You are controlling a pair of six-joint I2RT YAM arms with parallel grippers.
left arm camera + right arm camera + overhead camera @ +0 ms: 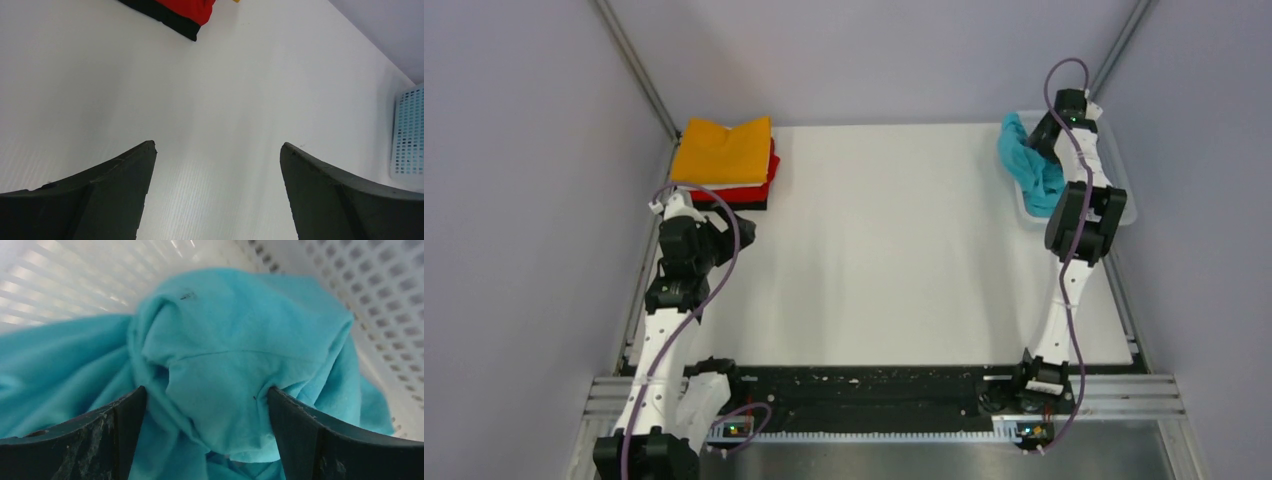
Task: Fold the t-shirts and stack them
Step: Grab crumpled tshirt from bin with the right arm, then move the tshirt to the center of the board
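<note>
**Right gripper wide over the turquoise shirt in the basket**

From overhead I see the turquoise t-shirt bunched in the white basket at the table's two o'clock. At ten o'clock lies the folded pile: orange shirt on top, red shirt and black shirt under it. That view hides both jaw gaps. My right wrist camera supplies one: the right gripper is spread wide, a hump of turquoise cloth between its fingers, not pinched. The left gripper is equally wide, holding nothing above bare table, with the pile's corner at eleven o'clock.
</note>
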